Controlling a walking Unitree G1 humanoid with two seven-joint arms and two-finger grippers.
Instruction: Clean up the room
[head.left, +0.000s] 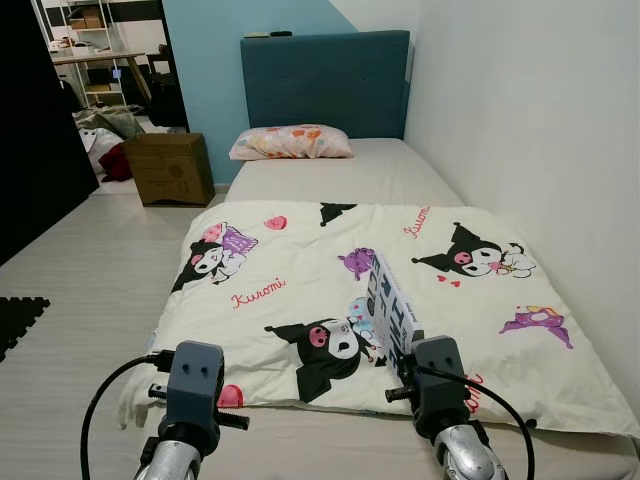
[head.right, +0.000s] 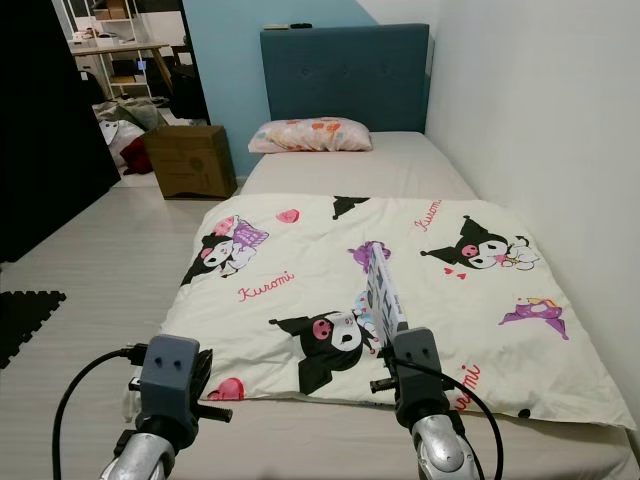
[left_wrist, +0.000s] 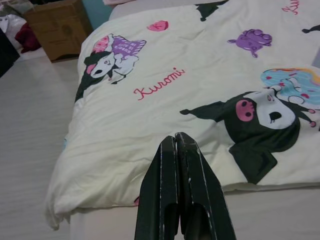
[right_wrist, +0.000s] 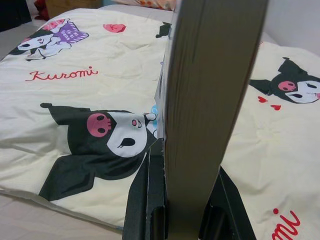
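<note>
Here right gripper (right_wrist: 187, 210) clamps book (right_wrist: 210, 90).

1. the book's (right_wrist: 210, 100) top is cut off by the right wrist view's upper edge.
2. its cover print (head.left: 390, 305) is too small to read.
3. the blanket (head.left: 300, 290) hides the mattress's near half.
4. shelf items (head.left: 85, 20) beyond the doorway are too small to tell.

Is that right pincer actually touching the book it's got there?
Touching. In the right wrist view, the right pincer has one black finger pressed against each side of the upright book, clamping it above the blanket.
</note>
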